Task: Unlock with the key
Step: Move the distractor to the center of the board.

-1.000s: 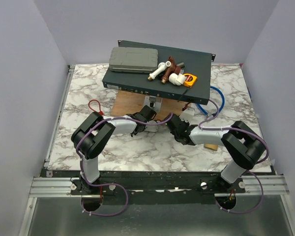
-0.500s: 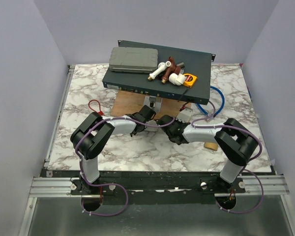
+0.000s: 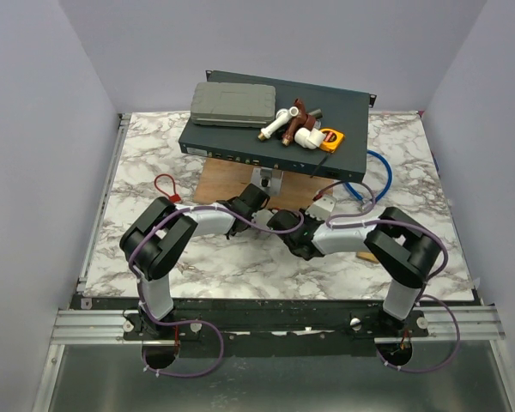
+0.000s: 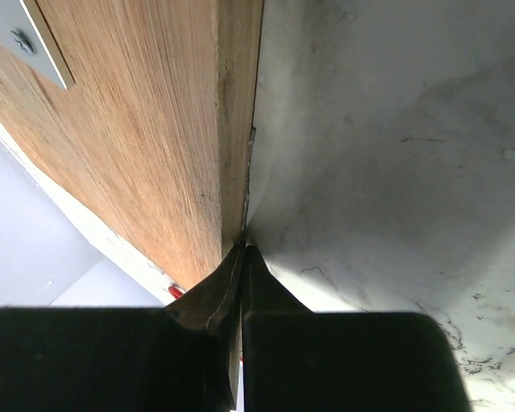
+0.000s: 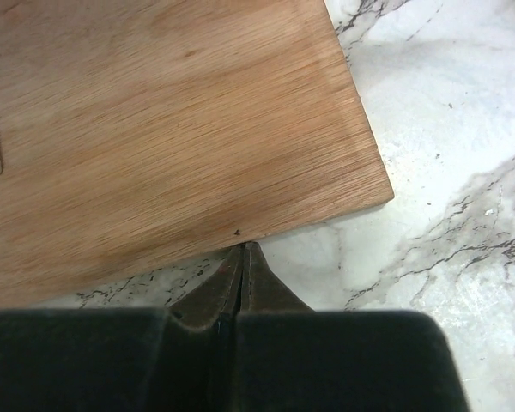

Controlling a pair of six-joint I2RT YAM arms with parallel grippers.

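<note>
Both arms lie low, elbows folded outward, wrists reaching forward. The left pincer (image 4: pixel 243 251) and right pincer (image 5: pixel 242 250) are closed on nothing, their tips meeting the wooden board (image 3: pixel 224 181) edge on the tabletop (image 3: pixel 240 257) (the metal lock fitting (image 3: pixel 269 180) stands on that board; I cannot make out the key).

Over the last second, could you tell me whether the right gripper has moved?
Yes. In the top view, the right gripper has shifted left, closing in on the near edge of the wooden board.
</note>
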